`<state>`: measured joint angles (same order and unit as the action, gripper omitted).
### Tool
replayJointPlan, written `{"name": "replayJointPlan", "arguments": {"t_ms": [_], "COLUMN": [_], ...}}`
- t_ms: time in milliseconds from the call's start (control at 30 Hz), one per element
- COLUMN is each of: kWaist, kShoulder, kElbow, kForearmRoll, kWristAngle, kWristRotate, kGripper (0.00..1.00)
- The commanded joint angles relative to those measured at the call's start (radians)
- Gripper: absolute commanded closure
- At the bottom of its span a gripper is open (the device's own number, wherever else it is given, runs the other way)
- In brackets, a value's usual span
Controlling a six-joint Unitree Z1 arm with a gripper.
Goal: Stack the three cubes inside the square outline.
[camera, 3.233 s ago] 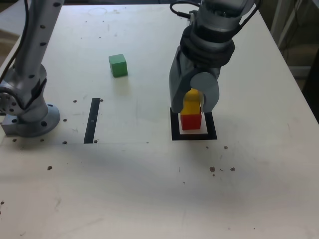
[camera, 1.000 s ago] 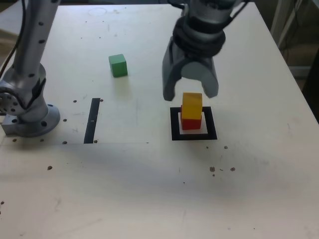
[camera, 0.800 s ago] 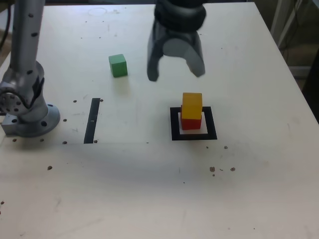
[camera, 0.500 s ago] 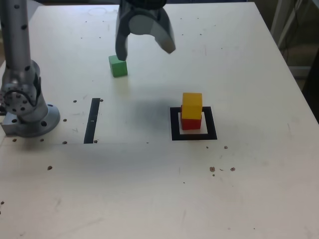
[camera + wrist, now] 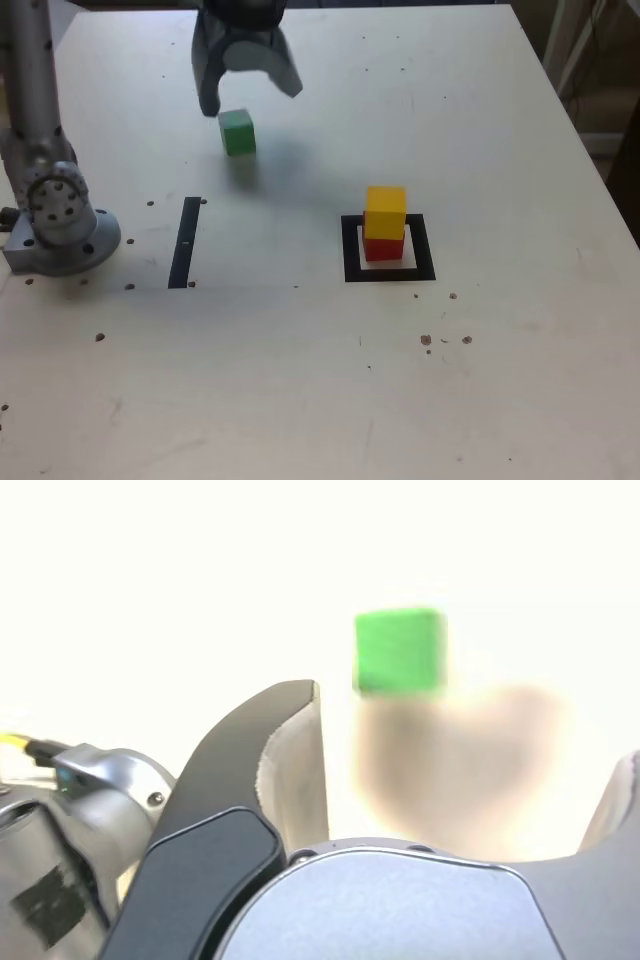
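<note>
So you're two-thirds done here: the yellow cube [image 5: 386, 203] is sitting on the red cube [image 5: 382, 246] inside the square outline [image 5: 350, 250], which is roughly mid-table, toward the exterior view's right, and the pair looks decently squared up from this angle. What's in hand now is going after the last one. The green cube [image 5: 237, 132] is on its own, up toward the far edge of the tabletop [image 5: 320, 380] and off toward the exterior view's left, well apart from the stack. Your gripper [image 5: 246, 92] is hanging just above and a bit behind it, jaws spread wide, way wider than the cube, with nothing between them and nothing touching as far as I can tell. In the wrist view the green cube [image 5: 399, 651] shows out ahead of the fingers, closer to the dark one [image 5: 255, 755] than to the other, so I'd guess you're not centred on it yet. The next move, I'd say, calls for nudging over until the cube sits evenly between the jaws, then coming straight down and closing on two opposite faces. The cube looks slightly rotated relative to the table edges, so you might want a bit of wrist turn to match. The wrist picture is pretty blown out and blurry, so I wouldn't trust it for fine alignment. Also mind the thin black bar [image 5: 185, 241] near the arm's base [image 5: 62, 235]; that's not your target.
</note>
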<state>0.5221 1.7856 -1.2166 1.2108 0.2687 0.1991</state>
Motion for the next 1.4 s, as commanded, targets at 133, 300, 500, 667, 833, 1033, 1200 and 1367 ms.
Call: {"name": "replayJointPlan", "arguments": {"t_ms": [133, 300, 500, 667, 833, 1033, 1200, 1367], "kWaist": [0.090, 0.094, 0.115, 0.149, 0.155, 0.155, 0.155, 0.155], "kShoulder": [0.032, 0.045, 0.092, 0.131, 0.130, 0.130, 0.129, 0.132], "kElbow": [0.058, 0.057, 0.053, 0.047, 0.048, 0.075, 0.084, 0.087], "kForearmRoll": [-0.088, -0.092, -0.088, -0.093, -0.105, -0.154, -0.180, -0.198], "kWristAngle": [-0.016, -0.029, -0.052, -0.058, -0.058, -0.067, -0.067, -0.056], "kWristRotate": [0.017, 0.018, 0.036, 0.062, 0.068, 0.064, 0.058, 0.058], "kGripper": [0.00, 0.02, 0.08, 0.12, 0.16, 0.25, 0.34, 0.41]}}
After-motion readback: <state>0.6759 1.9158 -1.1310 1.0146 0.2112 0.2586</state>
